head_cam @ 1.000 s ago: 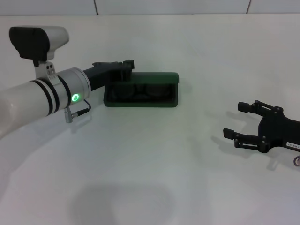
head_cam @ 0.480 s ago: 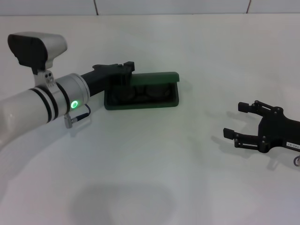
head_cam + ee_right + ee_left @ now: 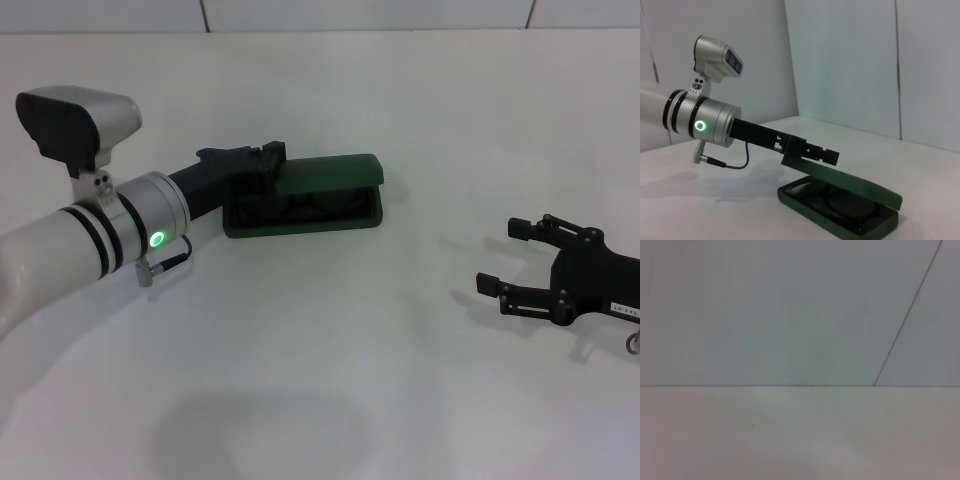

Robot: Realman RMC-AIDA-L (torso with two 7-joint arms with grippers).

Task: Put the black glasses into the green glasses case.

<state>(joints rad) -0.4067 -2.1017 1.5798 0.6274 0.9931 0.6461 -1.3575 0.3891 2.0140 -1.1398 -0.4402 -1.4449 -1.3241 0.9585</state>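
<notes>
The right gripper (image 3: 502,258) hovers nearest above the white table (image 3: 330,330), low at the right and well apart from the case, its black fingers (image 3: 522,227) spread with nothing between them.

Farther back, toward the left of the middle, the left arm (image 3: 90,235) reaches in from the left side, a green ring light (image 3: 157,239) glowing on its silver wrist and a camera housing (image 3: 75,102) standing above it. The left gripper (image 3: 262,160) sits at the left end of the case (image 3: 303,213), its tip touching the lid (image 3: 330,171) near the hinge side. Whether its fingers are spread or pressed together cannot be told from the head view; in the right wrist view its black tip (image 3: 820,155) rests on the upper face of the lid (image 3: 850,184), and the fingers are not seen apart there either.

The case stands open only part way: the lid leans down over the base at a slant, leaving a wedge-shaped gap along the front. Inside that gap, the glasses (image 3: 300,207) lie in the base, seen as dark rounded shapes against the lining; the right wrist view shows the same rounded forms (image 3: 827,196) under the slanting lid.

Behind the table rises a pale wall (image 3: 360,14) with thin seams.
</notes>
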